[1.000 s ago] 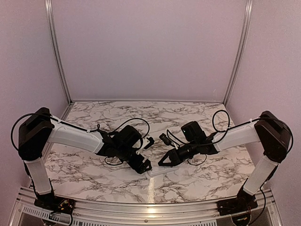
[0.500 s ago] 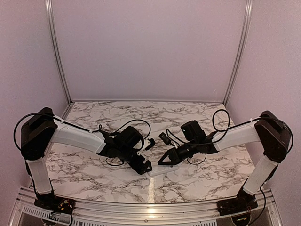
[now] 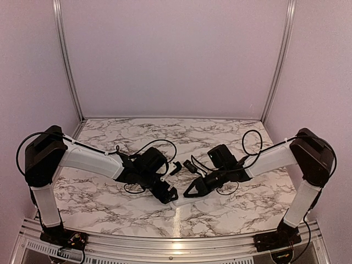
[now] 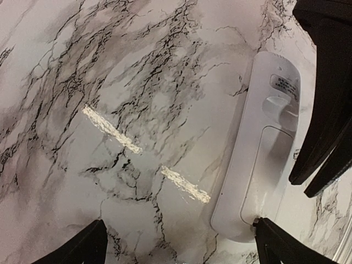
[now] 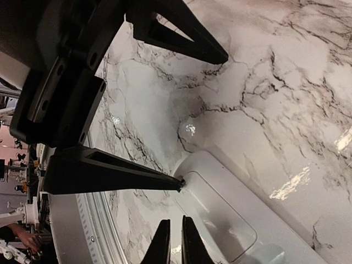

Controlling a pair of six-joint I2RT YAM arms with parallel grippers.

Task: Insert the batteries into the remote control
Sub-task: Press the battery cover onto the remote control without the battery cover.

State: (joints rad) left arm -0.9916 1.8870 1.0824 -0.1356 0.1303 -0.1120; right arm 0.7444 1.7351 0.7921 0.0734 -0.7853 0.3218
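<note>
White remote control (image 4: 264, 159) lies back-up, cover seemingly still on; left gripper (image 4: 177, 224) gapes empty, right gripper (image 5: 176, 221) pinched nearly shut on nothing. Loading looks unstarted.

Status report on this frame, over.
Left gripper open, fingertip at end of remote. Right gripper nearly shut, empty, over its back. Cover on; no batteries visible on table.

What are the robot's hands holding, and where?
Nothing is held. The left gripper is wide open, with one fingertip against the remote control's end. The right gripper's fingers are almost together by the remote, with nothing between them.
</note>
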